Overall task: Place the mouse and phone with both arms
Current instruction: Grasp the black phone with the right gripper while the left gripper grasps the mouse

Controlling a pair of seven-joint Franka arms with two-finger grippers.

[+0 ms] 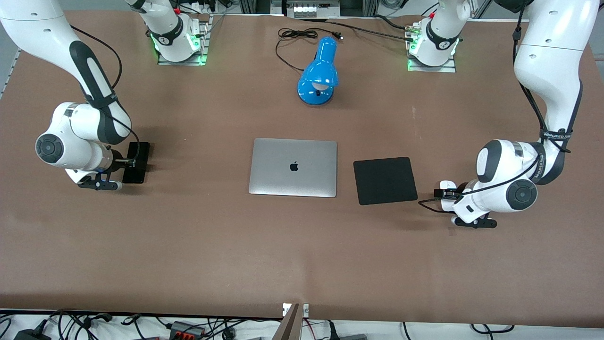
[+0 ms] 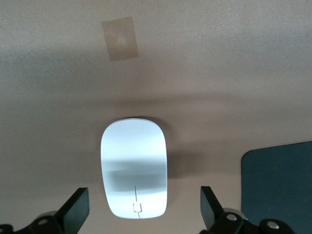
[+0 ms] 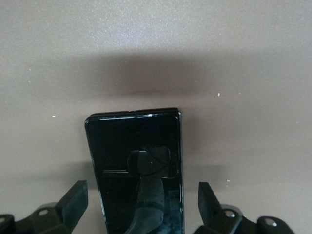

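The white mouse (image 1: 447, 184) lies on the brown table beside the black square pad, toward the left arm's end. In the left wrist view the mouse (image 2: 135, 168) sits between the fingers of my left gripper (image 2: 143, 197), which is open and not touching it. My left gripper (image 1: 443, 192) is low over the mouse. The black phone (image 1: 137, 162) lies flat toward the right arm's end. My right gripper (image 1: 129, 162) is low over it. In the right wrist view the phone (image 3: 135, 170) lies between the open fingers of my right gripper (image 3: 140, 195), clear of both.
A closed silver laptop (image 1: 293, 167) lies mid-table, with the black square pad (image 1: 385, 180) beside it; the pad's corner shows in the left wrist view (image 2: 278, 180). A blue desk lamp (image 1: 318, 71) with its black cable stands farther from the front camera. A tape patch (image 2: 120, 38) is on the table.
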